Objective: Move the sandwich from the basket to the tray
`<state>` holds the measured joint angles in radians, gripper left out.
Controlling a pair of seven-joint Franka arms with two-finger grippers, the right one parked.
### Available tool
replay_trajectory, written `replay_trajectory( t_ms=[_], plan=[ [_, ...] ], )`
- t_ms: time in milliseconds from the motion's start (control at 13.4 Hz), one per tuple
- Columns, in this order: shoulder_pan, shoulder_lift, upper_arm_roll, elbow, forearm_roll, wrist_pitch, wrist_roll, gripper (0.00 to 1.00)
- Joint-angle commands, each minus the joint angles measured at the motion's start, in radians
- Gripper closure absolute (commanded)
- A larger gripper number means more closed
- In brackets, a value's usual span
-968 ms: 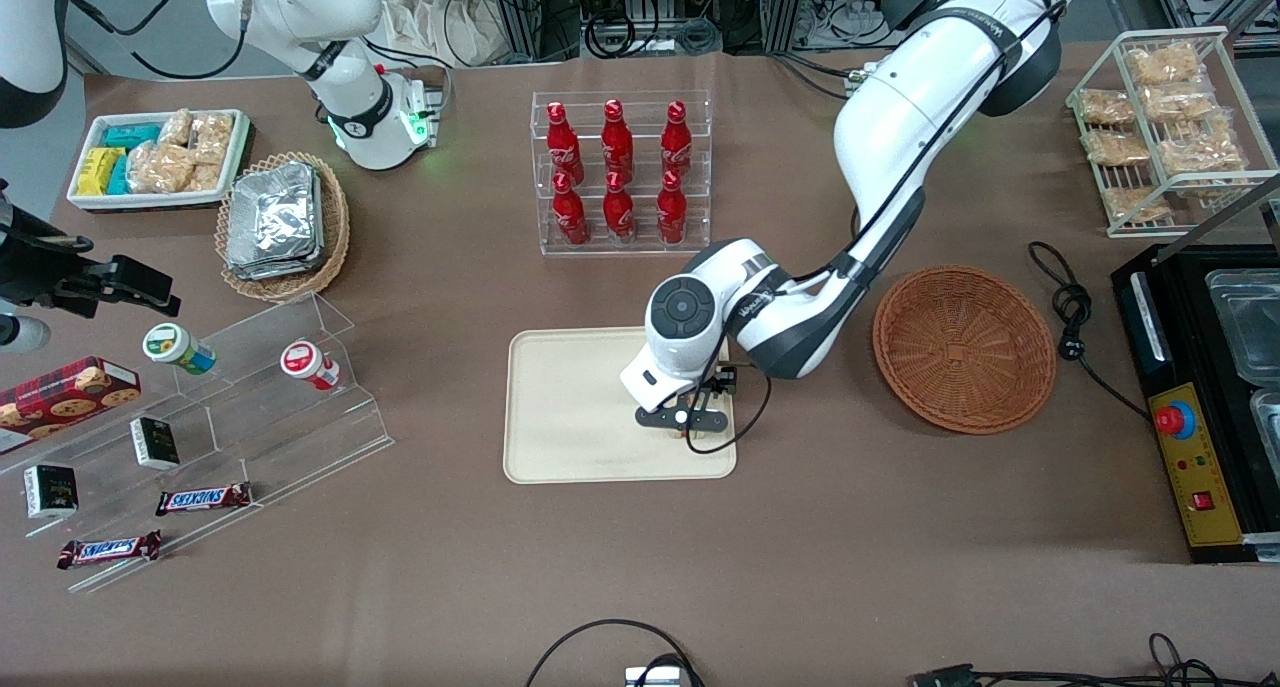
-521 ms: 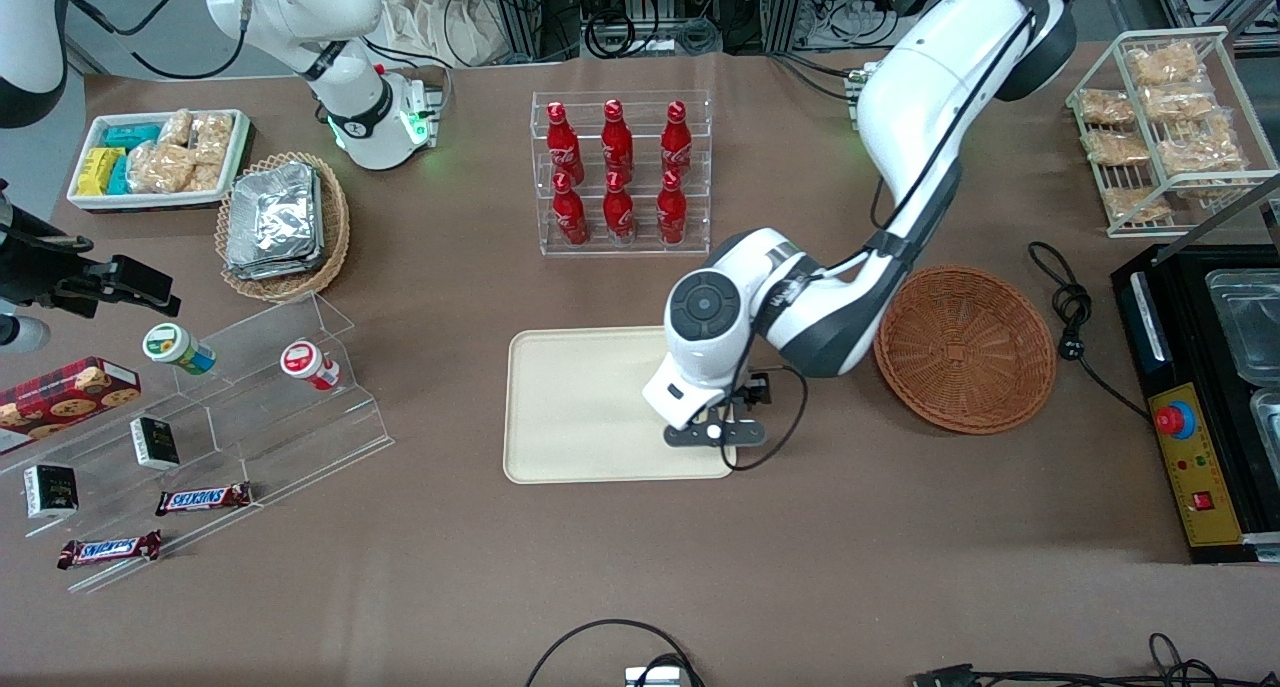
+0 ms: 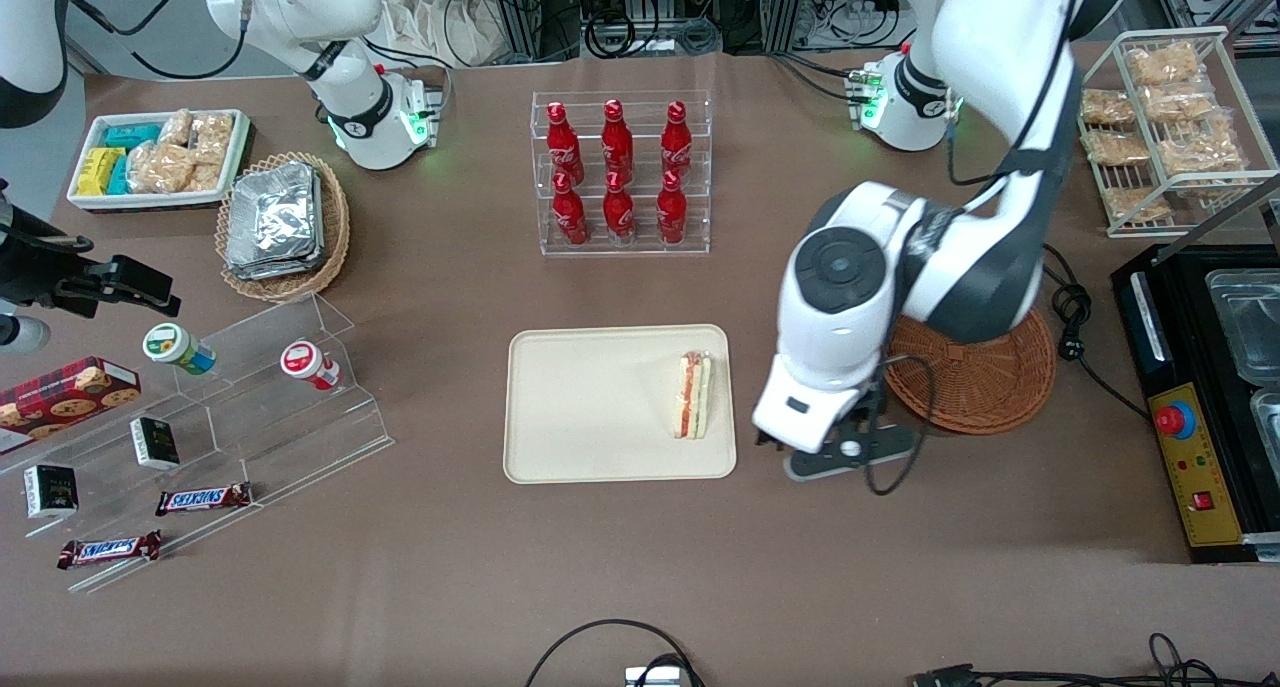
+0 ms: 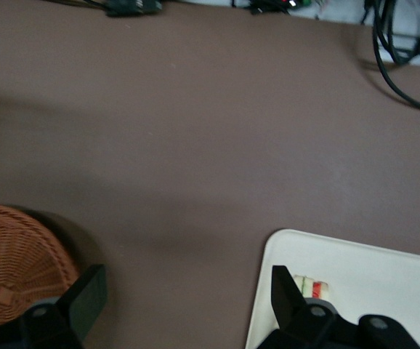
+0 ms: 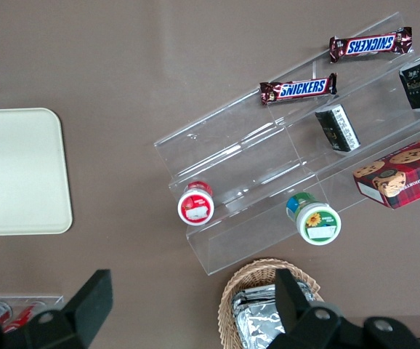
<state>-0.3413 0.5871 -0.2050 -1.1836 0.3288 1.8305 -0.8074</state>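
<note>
A brown table (image 3: pixel 640 567) is holding the tray (image 3: pixel 590 407), the basket (image 3: pixel 985 392), a bottle rack (image 3: pixel 620 172), and the gripper (image 3: pixel 850 457) is hanging above it.

Mid-frame, the sandwich (image 3: pixel 693 395) lies on the tray (image 3: pixel 580 407); gripper (image 3: pixel 848 454) hovers between tray and basket (image 3: pixel 985 387), fingers (image 4: pixel 288 294) apart

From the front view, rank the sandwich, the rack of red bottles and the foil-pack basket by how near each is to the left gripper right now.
The gripper hangs open over bare table between the tray and the reddish-brown basket.
1. Sandwich: on the tray, at its edge nearest the gripper.
2. Rack of red bottles: farther from the front camera than the tray.
3. Foil-pack basket: toward the parked arm's end.
</note>
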Motion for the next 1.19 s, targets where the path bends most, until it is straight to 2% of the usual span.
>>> replay_trajectory(
  t_ms=[0, 223, 372, 745, 1117],
  plan=[
    [-0.010, -0.062, 0.077, -0.014, -0.066, -0.033, 0.065, 0.00],
    [-0.012, -0.134, 0.235, -0.024, -0.236, -0.069, 0.256, 0.00],
    [-0.012, -0.167, 0.321, -0.025, -0.304, -0.109, 0.379, 0.00],
    [-0.010, -0.205, 0.398, -0.031, -0.340, -0.154, 0.496, 0.00],
    [-0.008, -0.305, 0.457, -0.123, -0.340, -0.152, 0.649, 0.00]
  ],
)
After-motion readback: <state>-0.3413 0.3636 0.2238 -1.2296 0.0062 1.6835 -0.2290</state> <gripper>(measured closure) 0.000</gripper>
